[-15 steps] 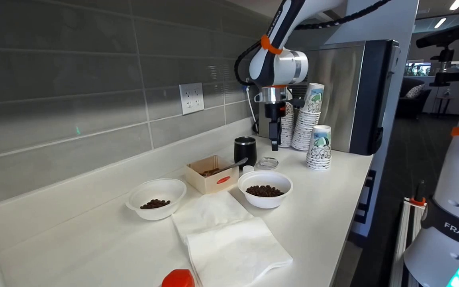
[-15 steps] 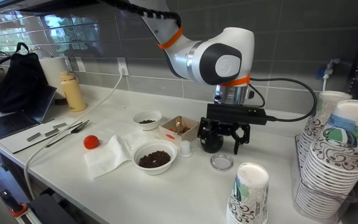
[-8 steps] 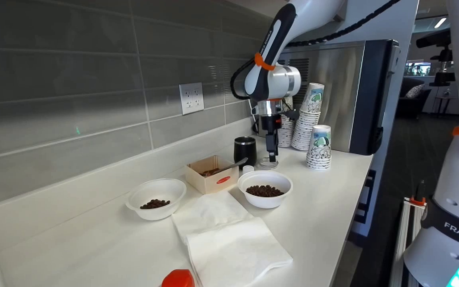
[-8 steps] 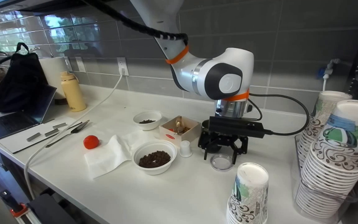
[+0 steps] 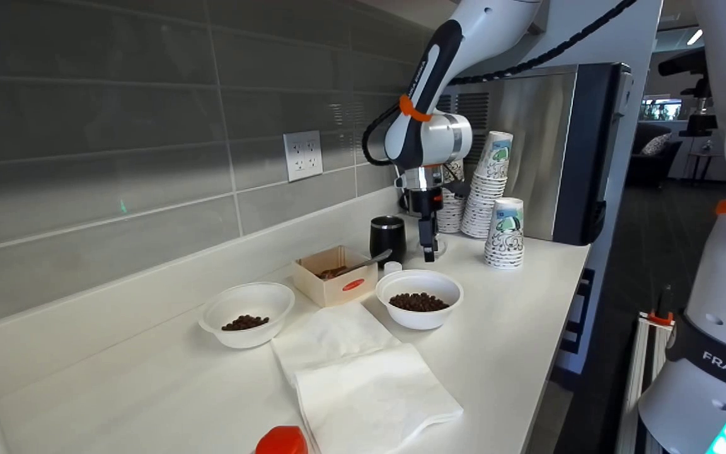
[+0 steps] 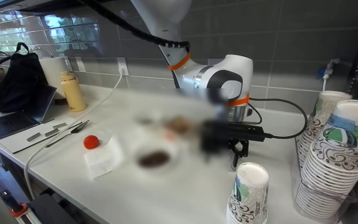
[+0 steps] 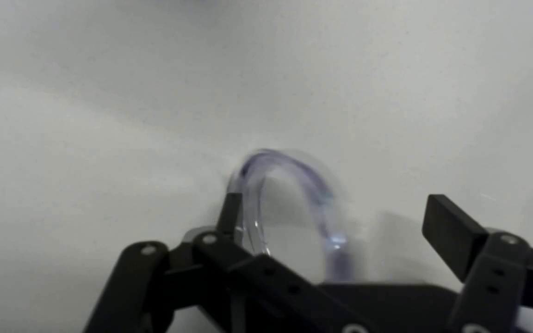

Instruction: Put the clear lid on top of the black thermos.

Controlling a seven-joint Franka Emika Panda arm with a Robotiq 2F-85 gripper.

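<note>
Where the tiled wall (image 5: 98, 113) rises behind the white tabletop (image 5: 495, 334), the black thermos (image 5: 387, 238) stands upright, uncapped. Near it, the clear lid (image 7: 289, 203) sits between the parted, empty fingers (image 7: 451, 231), flat or tipped I cannot tell; one finger is at its rim, the other well apart. Grasping seems the step in hand; next, centre over it, then squeeze gently.

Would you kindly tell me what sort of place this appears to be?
Most likely an office kitchenette or break area, though I cannot be certain. The signs are the glossy grey tiled wall, the stacks of white patterned paper cups and the large boxy metal-sided appliance.
</note>
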